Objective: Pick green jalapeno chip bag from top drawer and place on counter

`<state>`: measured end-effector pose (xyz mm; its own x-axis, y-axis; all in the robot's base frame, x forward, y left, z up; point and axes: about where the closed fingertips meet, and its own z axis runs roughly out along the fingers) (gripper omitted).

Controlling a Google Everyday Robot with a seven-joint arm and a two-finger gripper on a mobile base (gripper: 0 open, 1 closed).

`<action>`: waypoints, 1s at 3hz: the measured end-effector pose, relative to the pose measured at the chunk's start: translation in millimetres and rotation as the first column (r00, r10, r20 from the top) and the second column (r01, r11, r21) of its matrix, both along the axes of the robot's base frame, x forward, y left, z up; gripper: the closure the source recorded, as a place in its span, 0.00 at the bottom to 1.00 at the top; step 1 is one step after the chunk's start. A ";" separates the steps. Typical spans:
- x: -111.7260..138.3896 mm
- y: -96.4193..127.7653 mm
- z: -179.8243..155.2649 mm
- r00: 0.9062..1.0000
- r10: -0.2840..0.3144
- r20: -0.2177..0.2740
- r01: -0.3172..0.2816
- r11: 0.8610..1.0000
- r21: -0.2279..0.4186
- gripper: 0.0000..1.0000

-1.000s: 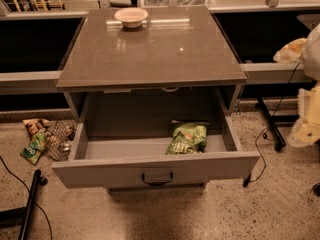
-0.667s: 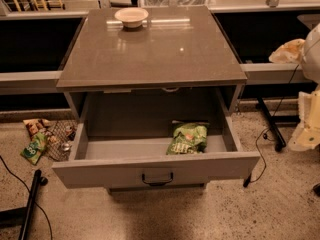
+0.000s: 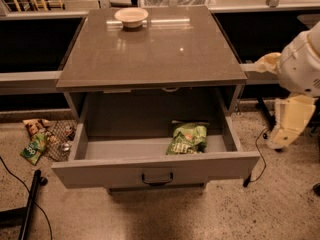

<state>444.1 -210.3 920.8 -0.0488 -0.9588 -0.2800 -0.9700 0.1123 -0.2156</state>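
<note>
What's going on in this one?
A one-armed robot stands by an open top drawer under a counter. The green jalapeno chip bag lies in the drawer's right half, untouched. The claw hangs outside the drawer, to its right, well apart from the bag. A small bowl sits near the counter's far edge.

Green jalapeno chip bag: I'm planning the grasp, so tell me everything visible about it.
The green jalapeno chip bag is bright green, glossy and wrinkled, with pale and reddish print. It lies on the floor of the open top drawer, right of centre, close behind the front wall. Nothing else touches it. The gripper is off right, beside the counter, clear of it.
</note>
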 end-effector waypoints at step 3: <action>54.2 -10.9 -71.2 0.999 -0.010 -0.050 0.014 0.996 0.087 0.00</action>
